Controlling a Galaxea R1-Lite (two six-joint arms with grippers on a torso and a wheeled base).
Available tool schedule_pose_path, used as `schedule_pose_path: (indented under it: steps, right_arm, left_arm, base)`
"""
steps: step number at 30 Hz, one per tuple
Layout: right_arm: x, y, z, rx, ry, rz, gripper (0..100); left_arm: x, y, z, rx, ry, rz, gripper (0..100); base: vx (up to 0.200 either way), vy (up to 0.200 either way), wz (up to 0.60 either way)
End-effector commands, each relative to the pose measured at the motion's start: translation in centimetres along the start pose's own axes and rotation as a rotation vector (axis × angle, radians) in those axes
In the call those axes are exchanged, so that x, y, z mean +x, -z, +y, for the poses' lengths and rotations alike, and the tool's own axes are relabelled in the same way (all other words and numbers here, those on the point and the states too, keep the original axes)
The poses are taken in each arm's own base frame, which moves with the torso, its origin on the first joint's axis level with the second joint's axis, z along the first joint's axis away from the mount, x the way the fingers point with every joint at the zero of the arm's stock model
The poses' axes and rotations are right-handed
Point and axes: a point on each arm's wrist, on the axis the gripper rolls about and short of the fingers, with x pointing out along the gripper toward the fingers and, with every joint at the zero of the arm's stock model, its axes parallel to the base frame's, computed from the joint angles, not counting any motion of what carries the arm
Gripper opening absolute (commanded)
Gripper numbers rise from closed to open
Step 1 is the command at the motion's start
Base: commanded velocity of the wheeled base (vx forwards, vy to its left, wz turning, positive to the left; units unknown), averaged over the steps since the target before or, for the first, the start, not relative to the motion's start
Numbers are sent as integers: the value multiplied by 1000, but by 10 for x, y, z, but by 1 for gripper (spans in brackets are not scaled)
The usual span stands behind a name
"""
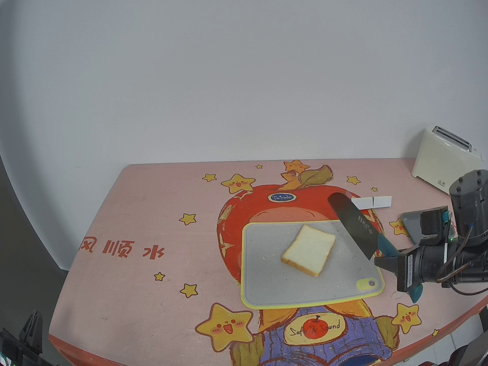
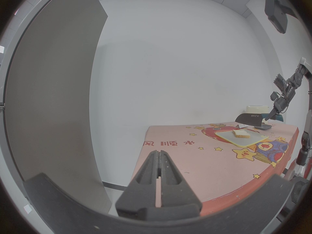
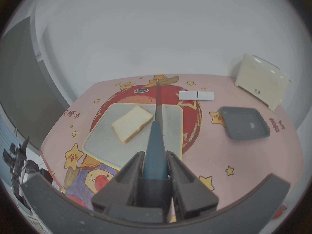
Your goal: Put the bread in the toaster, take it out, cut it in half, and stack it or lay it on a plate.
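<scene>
Bread (image 1: pixel 308 250) flat and whole on board (image 1: pixel 269 285). Knife (image 1: pixel 356 224) clamped by handle in right pincer (image 3: pixel 155 157), blade above board's right side, near bread. Left pincer (image 2: pixel 159 154) closed, empty, off surface's (image 1: pixel 142 219) left corner; plate (image 3: pixel 244 122) near toaster (image 3: pixel 261 80).

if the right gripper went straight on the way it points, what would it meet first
Likely the cutting board: the knife in the right gripper aims at its bare part beside the bread slice, not the slice. Height is unclear, so it may pass above.
</scene>
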Motion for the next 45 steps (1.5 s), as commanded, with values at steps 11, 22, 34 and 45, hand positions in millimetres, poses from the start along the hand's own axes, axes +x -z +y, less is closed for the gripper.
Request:
schedule_pose_path:
  steps: [11,22,34,45]
  right_arm:
    - [-1,-7,-16,-204,-182,7,0]
    - [7,-7,-16,-229,-269,36,0]
    - [27,-6,-21,-222,-251,98,0]
    - [42,-7,-19,-246,-254,108,0]
  left_arm:
    - [1,5,0,0,-1,10,0]
    - [1,5,0,0,-1,10,0]
    - [1,5,0,0,-2,10,0]
    - [1,5,0,0,4,10,0]
  base:
    - [0,0,0]
    - [0,0,0]
    - [0,0,0]
    - [0,0,0]
